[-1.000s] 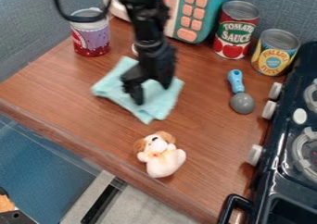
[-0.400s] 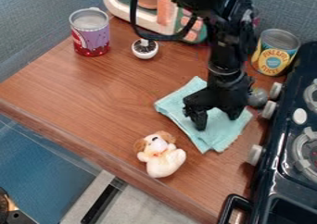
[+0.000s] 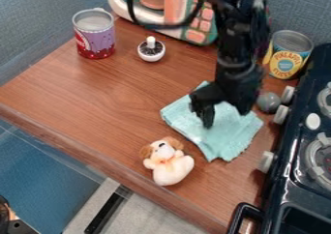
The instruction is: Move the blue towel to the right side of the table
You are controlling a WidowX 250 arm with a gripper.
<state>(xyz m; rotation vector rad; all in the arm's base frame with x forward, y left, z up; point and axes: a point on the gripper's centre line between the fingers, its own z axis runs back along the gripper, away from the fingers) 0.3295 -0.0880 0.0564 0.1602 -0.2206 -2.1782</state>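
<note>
While a black robot arm (image 3: 236, 47) hangs over it, the blue towel (image 3: 226, 136) lies on the right side of the wooden desk (image 3: 113, 95), close to the toy stove (image 3: 291, 158). The cloth has just travelled across the desk from its left-centre position, a move that appears to leave the job all but finished. The claw (image 3: 225, 113) is at the towel's upper part, its two fingers spread apart, and no fold of cloth can be seen pinched between them; the likely next step is to lift clear without dragging the fabric back.

One second earlier, the towel lay above and to the left of the plush dog (image 3: 169, 166); now it spreads to the dog's upper right, its near corner pointing toward the desk's front edge. Since the more recent frame, the cloth has barely shifted, while the claw has risen slightly in the view. The spoon's grey head (image 3: 268, 102) has moved nearer the stove, beside the towel, perhaps nudged along the way. The small white toy mushroom, largely hidden behind the arm at first, is in plain sight. The plush dog keeps its place.
</note>
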